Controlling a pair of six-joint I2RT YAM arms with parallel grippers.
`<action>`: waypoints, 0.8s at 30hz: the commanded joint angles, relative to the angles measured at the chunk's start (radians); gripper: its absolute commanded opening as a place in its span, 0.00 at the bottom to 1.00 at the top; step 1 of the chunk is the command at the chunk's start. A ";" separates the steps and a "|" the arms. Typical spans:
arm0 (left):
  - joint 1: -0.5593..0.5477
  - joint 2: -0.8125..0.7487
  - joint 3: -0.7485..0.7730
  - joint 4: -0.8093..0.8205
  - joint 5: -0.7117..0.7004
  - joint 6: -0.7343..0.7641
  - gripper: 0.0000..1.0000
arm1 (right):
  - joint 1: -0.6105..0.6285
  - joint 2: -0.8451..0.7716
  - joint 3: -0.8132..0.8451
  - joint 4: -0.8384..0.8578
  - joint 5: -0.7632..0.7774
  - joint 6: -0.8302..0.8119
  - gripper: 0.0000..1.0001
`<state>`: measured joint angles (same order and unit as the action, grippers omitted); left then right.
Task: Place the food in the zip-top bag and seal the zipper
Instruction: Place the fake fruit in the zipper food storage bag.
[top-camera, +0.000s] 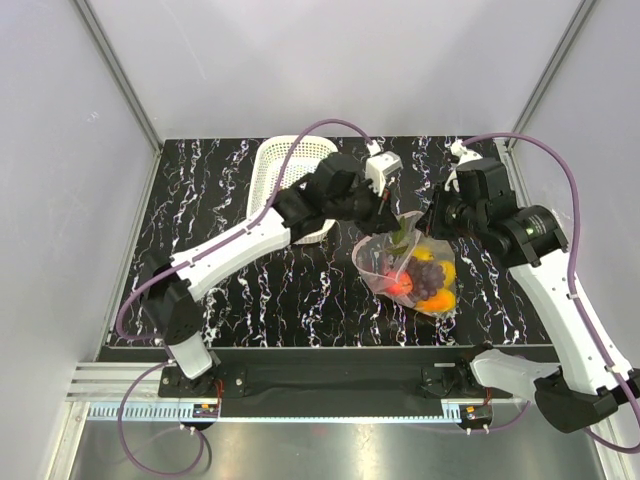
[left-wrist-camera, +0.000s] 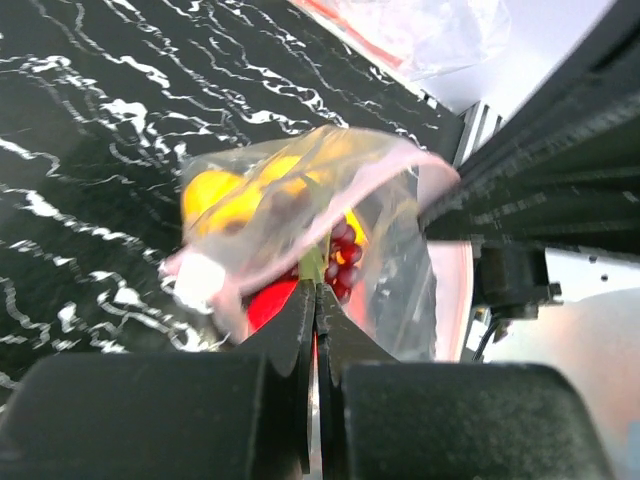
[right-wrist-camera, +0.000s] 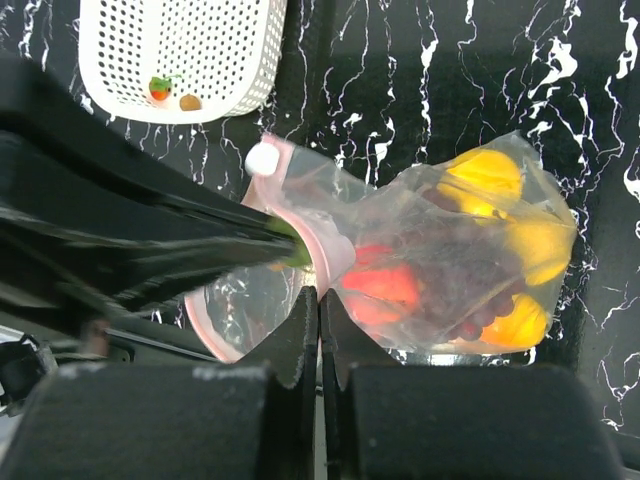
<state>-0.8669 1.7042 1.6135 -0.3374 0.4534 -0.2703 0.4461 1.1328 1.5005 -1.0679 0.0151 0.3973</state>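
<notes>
Left gripper (left-wrist-camera: 316, 300) holds green food item, right gripper (right-wrist-camera: 318, 305) clamps pink-red zipper strip (left-wrist-camera: 400, 160) of clear crinkly bag (right-wrist-camera: 450, 250).
Loading step, likely: gaping mouth is receiving food.

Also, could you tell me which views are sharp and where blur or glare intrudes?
Top external: sharp, evenly lit, zip-top bag legible. Left wrist: bag smeared, bright washout at lower right. Right wrist: a blurred dark arm crosses the left; white basket is crisp, food soft.
</notes>
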 joint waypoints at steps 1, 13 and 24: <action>-0.049 0.021 0.028 0.119 -0.079 -0.067 0.00 | 0.003 -0.038 0.060 0.039 0.011 0.003 0.00; -0.101 -0.109 -0.038 0.109 -0.213 -0.017 0.68 | 0.006 -0.070 0.041 0.034 0.088 0.012 0.00; 0.133 -0.342 -0.198 0.090 -0.130 0.000 0.77 | 0.005 -0.067 0.033 0.040 0.098 0.011 0.00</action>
<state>-0.8043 1.3994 1.4437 -0.2901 0.2932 -0.2852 0.4461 1.0851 1.5116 -1.0786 0.0902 0.4011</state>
